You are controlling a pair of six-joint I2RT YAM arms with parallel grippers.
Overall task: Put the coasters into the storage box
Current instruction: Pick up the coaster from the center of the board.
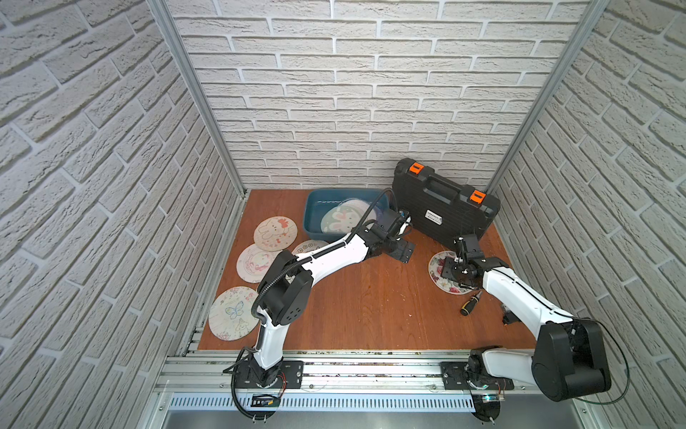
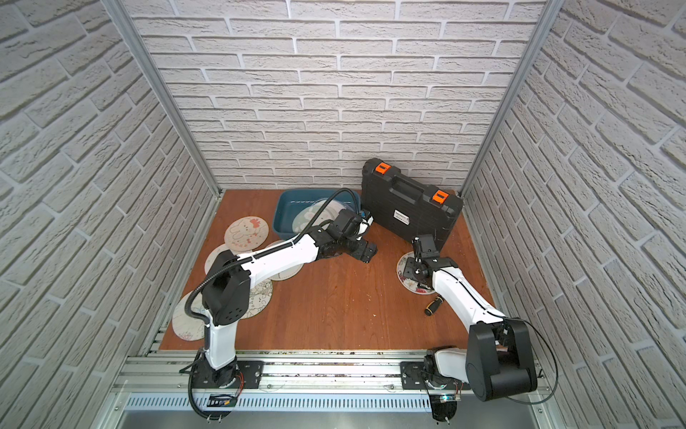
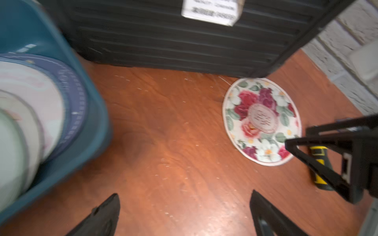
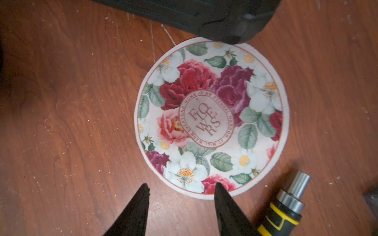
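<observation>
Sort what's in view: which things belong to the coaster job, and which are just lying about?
Job: storage box, boxed coasters, floral coaster, rabbit coaster, butterfly coaster, other loose coasters.
Lying about: black case, screwdriver.

White brick-pattern walls (image 1: 371,111) (aluminium posts (image 1: 195,93) in the corners) enclose a reddish wooden tabletop (image 1: 371,304)

Looks down on a round rose-printed coaster (image 4: 211,116) lying flat on the scratched reddish worktop (image 4: 71,122), one edge hidden by a black case (image 4: 204,16) corner, two dark fingers (image 4: 133,212) parted and empty with one tip over the opposite rim, a yellow-and-black screwdriver (image 4: 283,212) just beside it.
</observation>
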